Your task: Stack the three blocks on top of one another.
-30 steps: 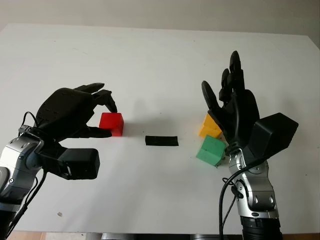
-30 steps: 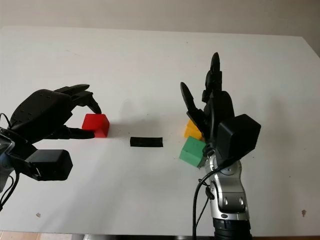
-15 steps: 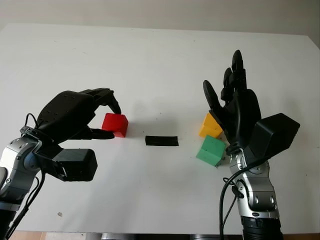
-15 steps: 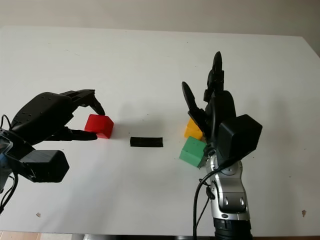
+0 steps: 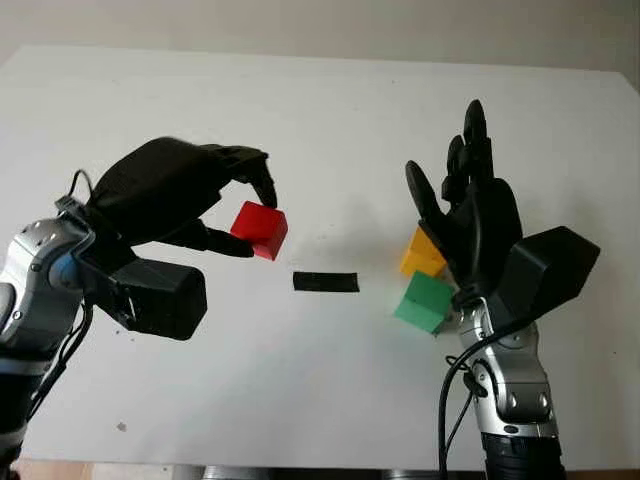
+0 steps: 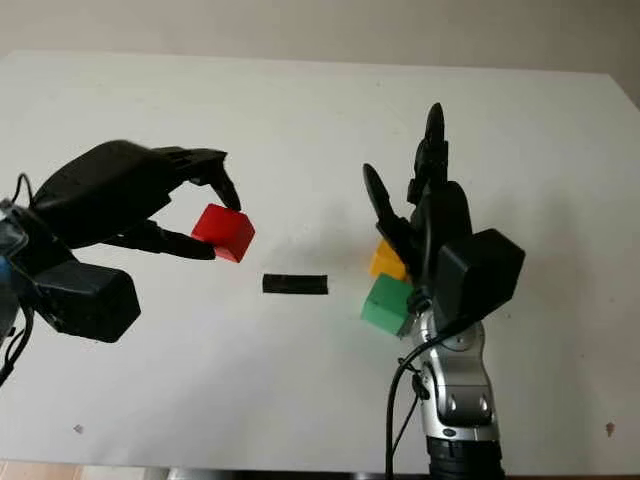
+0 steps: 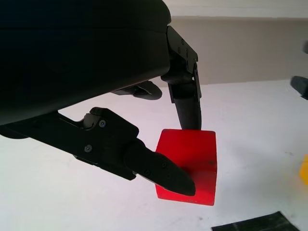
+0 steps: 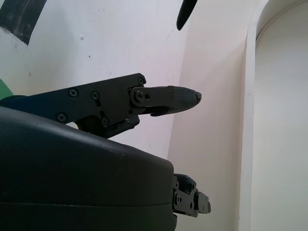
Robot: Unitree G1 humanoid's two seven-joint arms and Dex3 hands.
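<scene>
One red block (image 5: 260, 229) sits pinched in my left hand (image 5: 180, 195), fingertip on its upper face and thumb on the near side, lifted clear of the table (image 5: 300, 120). It looks light, rigid and smooth-faced, so I'd keep opposite flat faces squeezed. My right hand (image 5: 470, 215) is open, with the yellow block (image 5: 418, 252) and green block (image 5: 422, 302) just beside its palm.

Red block (image 5: 260, 229), yellow block (image 5: 419, 254), green block (image 5: 421, 303)

Black three-finger hands (image 5: 180, 195) — silver forearms, black cables, visible screws.
</scene>
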